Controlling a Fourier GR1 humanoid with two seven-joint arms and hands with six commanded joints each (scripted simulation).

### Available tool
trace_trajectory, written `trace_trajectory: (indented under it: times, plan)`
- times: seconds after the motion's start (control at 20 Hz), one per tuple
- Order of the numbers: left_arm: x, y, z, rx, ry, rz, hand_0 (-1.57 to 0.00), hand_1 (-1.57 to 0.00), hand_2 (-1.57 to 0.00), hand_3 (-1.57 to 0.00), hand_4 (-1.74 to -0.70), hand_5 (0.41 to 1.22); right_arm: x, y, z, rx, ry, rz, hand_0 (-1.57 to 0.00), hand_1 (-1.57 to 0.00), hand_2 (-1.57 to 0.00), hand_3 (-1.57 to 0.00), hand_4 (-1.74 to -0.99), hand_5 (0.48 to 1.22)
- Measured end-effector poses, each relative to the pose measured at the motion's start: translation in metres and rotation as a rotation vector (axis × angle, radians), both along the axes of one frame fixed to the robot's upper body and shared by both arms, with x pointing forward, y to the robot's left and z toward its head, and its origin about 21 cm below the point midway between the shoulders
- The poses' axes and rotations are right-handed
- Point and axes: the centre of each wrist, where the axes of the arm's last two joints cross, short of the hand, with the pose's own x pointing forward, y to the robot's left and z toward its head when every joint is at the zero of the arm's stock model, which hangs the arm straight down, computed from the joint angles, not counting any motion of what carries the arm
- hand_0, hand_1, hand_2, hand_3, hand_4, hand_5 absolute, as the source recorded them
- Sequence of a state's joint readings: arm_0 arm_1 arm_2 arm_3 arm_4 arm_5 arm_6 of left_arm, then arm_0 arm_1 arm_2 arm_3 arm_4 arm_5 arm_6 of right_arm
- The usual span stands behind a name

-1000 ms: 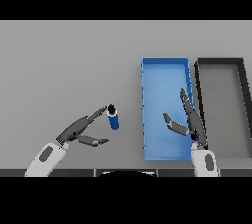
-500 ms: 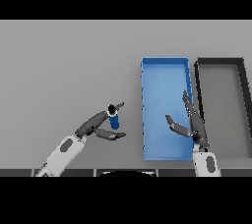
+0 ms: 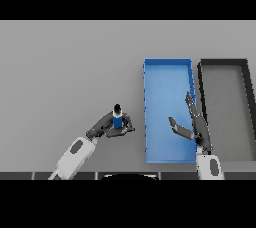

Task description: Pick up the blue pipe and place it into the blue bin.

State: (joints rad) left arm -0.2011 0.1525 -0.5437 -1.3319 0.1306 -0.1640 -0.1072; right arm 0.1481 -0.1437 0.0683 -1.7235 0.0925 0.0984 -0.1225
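The blue pipe, short with a black top, stands upright on the grey table left of the blue bin. My left hand wraps around it, fingers behind and thumb in front at its base. The blue bin is a long open tray at centre right. My right hand hovers over the bin's lower right part, fingers straight and thumb spread, holding nothing.
A black bin lies directly right of the blue bin, their long sides nearly touching. Bare grey table stretches across the left and far side.
My left hand has moved right and closed in around the blue pipe, fingers and thumb now curled at its sides. The right hand has hardly shifted.
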Motion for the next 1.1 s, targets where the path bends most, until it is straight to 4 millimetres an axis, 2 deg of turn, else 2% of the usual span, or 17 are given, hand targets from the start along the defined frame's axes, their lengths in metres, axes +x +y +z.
trace_trajectory:
  times: [0.15, 0.2, 0.3, 0.35, 0.6, 0.8, 1.0, 1.1]
  plan:
    - [-0.006, -0.001, 0.002, 0.018, -0.052, 0.003, -1.33, -1.37, -1.39, -1.31, -1.65, 1.139, 0.001, -0.001, 0.001, -0.01, 0.004, 0.003, 0.0, 0.0, 0.0, 0.0, -1.255, 0.616]
    - [-0.01, -0.002, 0.0, 0.011, -0.063, 0.002, -1.38, -1.41, -1.42, -1.34, -1.67, 1.155, 0.0, 0.003, 0.001, -0.007, 0.007, 0.006, 0.0, 0.0, 0.0, 0.0, -1.252, 0.619]
    - [-0.006, -0.006, 0.006, -0.011, -0.103, 0.001, -1.45, -1.47, -1.48, -1.39, -1.69, 1.179, 0.008, 0.0, 0.007, -0.015, 0.0, -0.002, 0.0, 0.0, 0.0, 0.0, -1.245, 0.621]
    - [-0.007, -0.008, 0.01, -0.035, -0.125, -0.004, -1.47, -1.49, -1.5, -1.4, -1.7, 1.187, 0.005, -0.002, 0.005, -0.014, 0.012, -0.003, 0.0, 0.0, 0.0, 0.0, -1.244, 0.623]
    - [-0.004, -0.022, 0.048, -0.131, -0.228, -0.068, -1.54, -1.54, -1.55, -1.44, -1.72, 1.21, 0.003, -0.001, 0.002, -0.035, 0.009, -0.008, 0.0, 0.0, 0.0, 0.0, -1.221, 0.631]
    - [-0.002, -0.033, 0.075, -0.134, -0.242, -0.113, -1.56, -1.56, -1.56, -1.45, -1.72, 1.216, 0.003, -0.002, 0.0, -0.04, -0.005, 0.006, 0.0, 0.0, 0.0, 0.0, -1.215, 0.639]
    - [-0.003, -0.031, 0.082, -0.097, -0.23, -0.14, -1.57, -1.57, -1.57, -1.44, -1.73, 1.219, 0.0, -0.002, 0.0, -0.041, -0.011, 0.002, 0.0, 0.0, 0.0, 0.0, -1.186, 0.629]
    - [-0.003, -0.035, 0.081, -0.09, -0.223, -0.147, -1.57, -1.57, -1.57, -1.44, -1.73, 1.219, -0.018, 0.01, -0.007, -0.017, -0.02, -0.047, 0.0, 0.0, 0.0, 0.0, -1.177, 0.629]
